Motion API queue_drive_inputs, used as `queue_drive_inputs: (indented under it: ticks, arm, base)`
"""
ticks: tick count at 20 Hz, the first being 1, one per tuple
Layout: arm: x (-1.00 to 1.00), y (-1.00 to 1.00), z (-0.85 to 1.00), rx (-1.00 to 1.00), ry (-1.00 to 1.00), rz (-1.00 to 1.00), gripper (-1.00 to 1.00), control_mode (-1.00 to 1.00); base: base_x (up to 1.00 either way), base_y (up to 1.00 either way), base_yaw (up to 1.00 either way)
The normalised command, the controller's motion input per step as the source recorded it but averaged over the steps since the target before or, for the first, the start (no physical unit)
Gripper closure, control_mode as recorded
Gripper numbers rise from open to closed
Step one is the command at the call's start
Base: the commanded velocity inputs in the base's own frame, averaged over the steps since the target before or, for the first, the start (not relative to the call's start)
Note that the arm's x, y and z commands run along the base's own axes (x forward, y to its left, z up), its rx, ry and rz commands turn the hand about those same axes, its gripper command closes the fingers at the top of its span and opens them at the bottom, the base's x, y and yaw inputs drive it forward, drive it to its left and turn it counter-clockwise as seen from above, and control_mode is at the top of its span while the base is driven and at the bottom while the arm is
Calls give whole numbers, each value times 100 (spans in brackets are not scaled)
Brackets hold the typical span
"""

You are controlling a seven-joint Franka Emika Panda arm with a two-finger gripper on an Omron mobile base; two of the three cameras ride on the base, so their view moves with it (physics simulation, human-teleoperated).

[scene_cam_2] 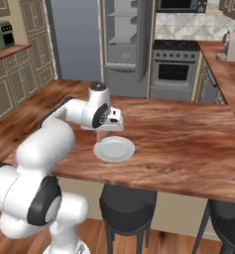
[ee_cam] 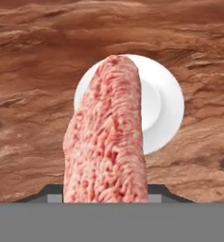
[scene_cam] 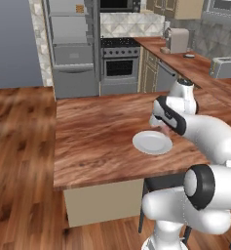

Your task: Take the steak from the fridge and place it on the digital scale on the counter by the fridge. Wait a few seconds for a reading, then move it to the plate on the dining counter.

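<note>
Both base views look forward and down over the tabletop (scene_cam: 97,141) from behind the arm — one from its left, one from its right — sharing the plate (scene_cam: 152,142) and fridge (scene_cam: 70,44). The hand view looks closely down onto that plate.

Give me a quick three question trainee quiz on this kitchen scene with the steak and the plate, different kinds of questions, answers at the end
1. True or false: the steak already lies flat on the plate.
2. Multiple choice: the plate sits on A) the dining counter, B) the stove, C) a stool.
3. Fill in: the hand hangs just above the plate's ____ edge, toward the fridge.

Key: 1. False, the hand holds it hanging above the plate. 2. A. 3. far.
</note>
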Motion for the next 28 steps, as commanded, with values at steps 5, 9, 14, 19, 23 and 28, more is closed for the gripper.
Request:
queue_drive_inputs:
  ticks: [5, 9, 14, 19, 23, 28]
  arm:
    - [62, -1, -60, 0, 8, 0, 100, -100]
    - [37, -3, -48, 0, 0, 0, 100, -100]
    - [20, -1, -41, 0, 0, 0, 100, -100]
    - [8, -8, -42, 0, 0, 0, 100, -100]
    - [10, -13, -41, 0, 0, 0, 100, -100]
    - [17, -4, -34, 0, 2, 0, 100, -100]
  base:
    - [0, 0, 0]
    - [0, 0, 0]
    - [0, 0, 0]
    - [0, 0, 0]
    - [0, 0, 0]
    - [0, 0, 0]
